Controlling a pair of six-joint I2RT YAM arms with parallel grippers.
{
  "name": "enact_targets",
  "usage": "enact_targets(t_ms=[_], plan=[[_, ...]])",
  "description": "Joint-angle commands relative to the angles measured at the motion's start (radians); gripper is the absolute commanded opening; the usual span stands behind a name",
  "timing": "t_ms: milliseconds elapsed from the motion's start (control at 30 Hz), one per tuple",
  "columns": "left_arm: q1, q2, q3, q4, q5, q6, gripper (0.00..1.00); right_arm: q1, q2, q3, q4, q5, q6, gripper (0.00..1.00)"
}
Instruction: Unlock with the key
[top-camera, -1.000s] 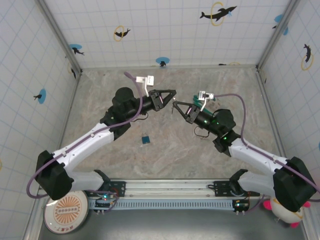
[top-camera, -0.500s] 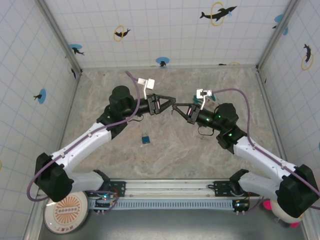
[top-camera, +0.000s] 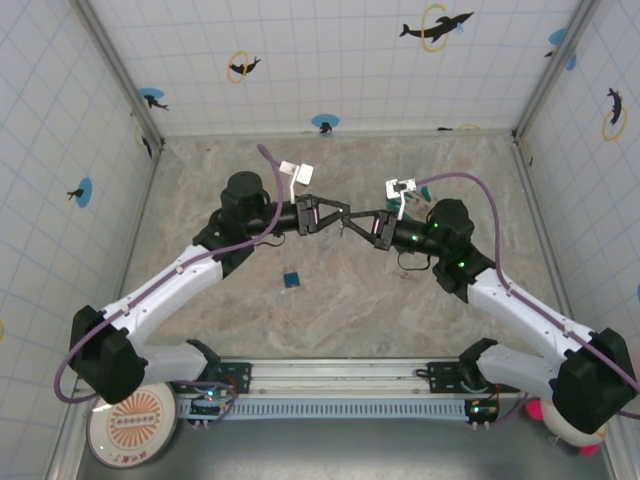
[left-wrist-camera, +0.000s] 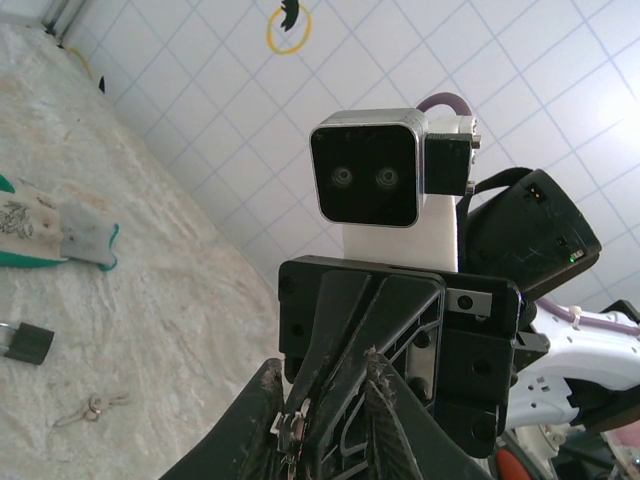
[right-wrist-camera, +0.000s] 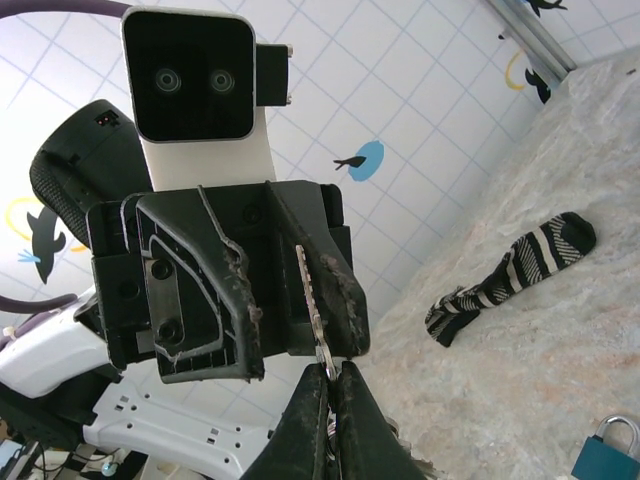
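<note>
Seen from above, the two arms meet nose to nose over the middle of the mottled beige stone-patterned table (top-camera: 350, 310). The tips of the left gripper (top-camera: 330, 214) and the right gripper (top-camera: 358, 222) overlap there in a dark knot too small to sort out. The right wrist camera is clearer. The right gripper's two black fingers are clenched together on the lower end of the tiny flat silver metal key (right-wrist-camera: 311, 300), held well above the table. Its thin blade is seen edge-on and rises between the left gripper's scuffed black fingers (right-wrist-camera: 235, 290). Those jaws stand apart, with the blade lying close against one finger and a clear gap to the other. Whether metal and pad actually touch cannot be told. The key's bow is buried in the right gripper's pinch. In the left wrist view the left fingertips are in view above the bottom edge, and only a glint of silver shows between them. A small blue padlock (top-camera: 290, 280) lies on the table, well apart from both grippers and half cropped in the right wrist view. A black-and-white striped sock (right-wrist-camera: 510, 275) lies crumpled beyond it. In the left wrist view a teal-and-white flat item (left-wrist-camera: 70, 232) runs off the left edge. Near it are a small dark padlock (left-wrist-camera: 30, 344) with a silvery shackle and a couple of small silver keys.
</note>
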Motion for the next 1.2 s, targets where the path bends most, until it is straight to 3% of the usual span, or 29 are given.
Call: enact_targets(t_ms=[0,200,367,500,633,667,733,900,1167], plan=[[0.015,-0.032,0.010,0.015,0.027,0.010,0.21,-0.009,-0.003,0.047,-0.015,-0.029,-0.015,0.00],[0.020,-0.037,-0.002,0.022,0.039,0.003,0.08,-0.012,-0.006,0.044,-0.012,-0.036,-0.012,0.00],[0.021,-0.041,-0.005,0.021,0.048,0.001,0.11,-0.021,-0.006,0.041,0.001,-0.043,-0.001,0.00],[0.022,-0.043,-0.010,0.026,0.054,0.002,0.00,-0.028,-0.003,0.038,0.009,-0.049,0.006,0.00],[0.022,-0.045,-0.014,0.038,0.049,-0.012,0.00,-0.035,-0.015,0.031,0.017,-0.033,0.008,0.00],[0.022,-0.046,-0.015,0.039,0.041,-0.015,0.00,-0.036,-0.018,0.030,0.018,-0.028,0.008,0.03],[0.022,-0.048,-0.019,0.041,0.007,-0.028,0.00,-0.039,-0.026,0.030,0.011,-0.005,0.007,0.19],[0.023,-0.043,-0.039,0.074,-0.053,-0.075,0.00,-0.039,-0.050,-0.004,0.051,0.073,0.030,0.40],[0.023,-0.031,-0.043,0.108,-0.074,-0.103,0.00,-0.009,-0.068,-0.076,0.201,0.206,0.095,0.47]])
